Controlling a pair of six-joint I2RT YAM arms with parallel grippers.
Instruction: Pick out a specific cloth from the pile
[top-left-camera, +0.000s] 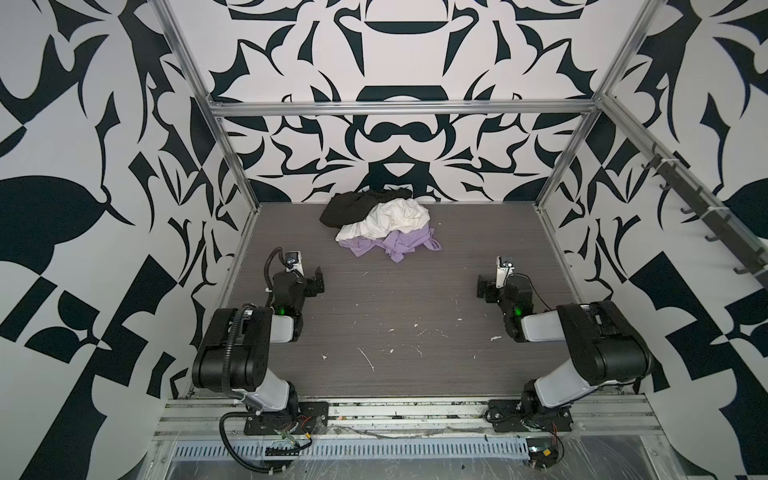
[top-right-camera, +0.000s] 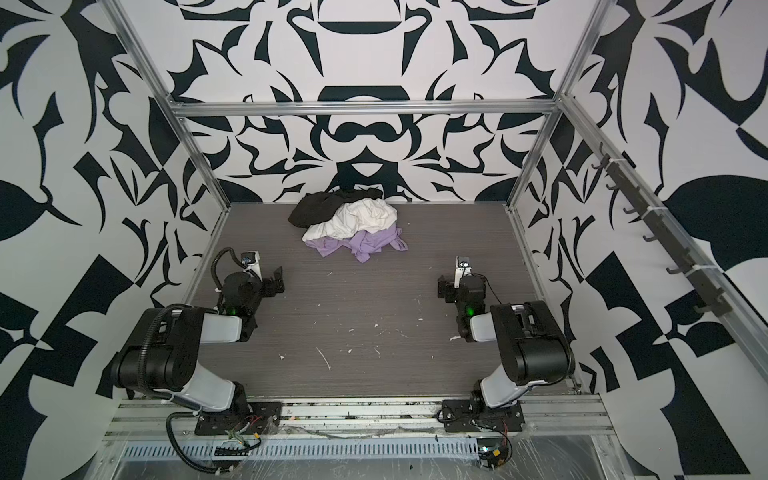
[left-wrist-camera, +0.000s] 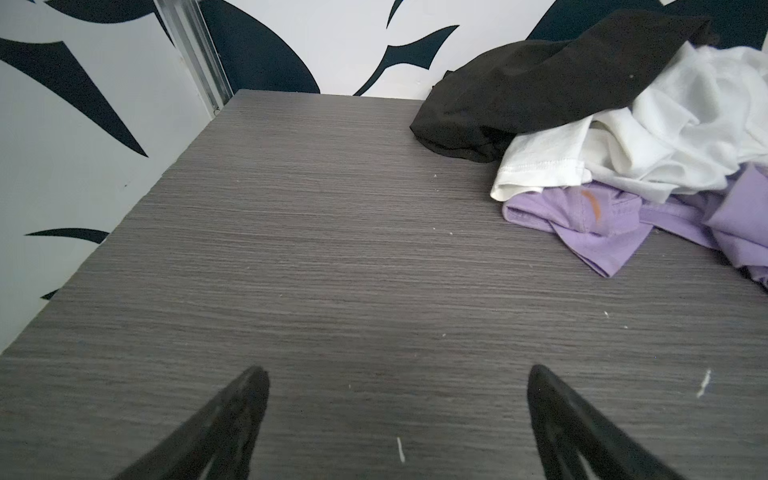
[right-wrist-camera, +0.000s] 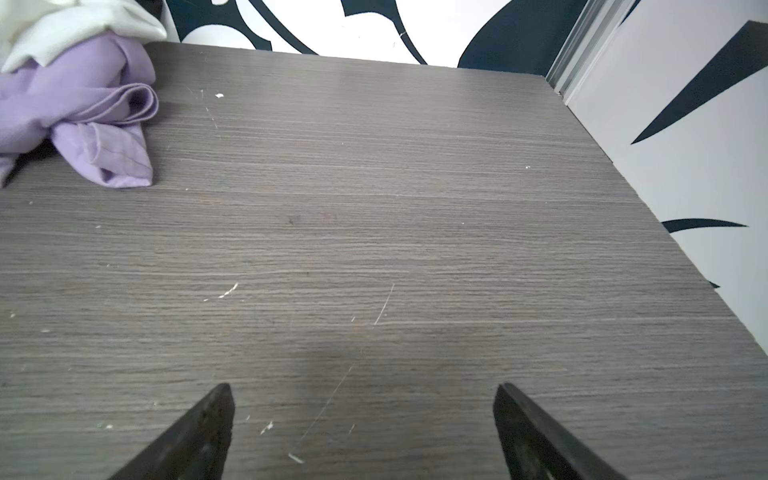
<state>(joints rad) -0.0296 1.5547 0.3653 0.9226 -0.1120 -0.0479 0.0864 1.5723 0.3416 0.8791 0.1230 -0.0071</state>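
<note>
Three garments form the pile (top-left-camera: 386, 226) at the far middle of the worktop (top-left-camera: 415, 340): one black cloth (top-left-camera: 349, 208) at its rear left, one white cloth (top-left-camera: 399, 216) heaped over the centre, and one lavender cloth (top-left-camera: 405, 245) lying lowest on the near side, partly under the white one. Two sets of fingers, the left fingers (top-left-camera: 316, 284) and the right fingers (top-left-camera: 483, 286), stand spread wide and empty over bare worktop, well apart from the pile.

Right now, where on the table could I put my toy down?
The wide bare table between the left gripper and right gripper, down to the near rail, is free. So are the back corners either side of the pile. Only the back middle is crowded, where the lavender cloth sits at the pile's front.
</note>
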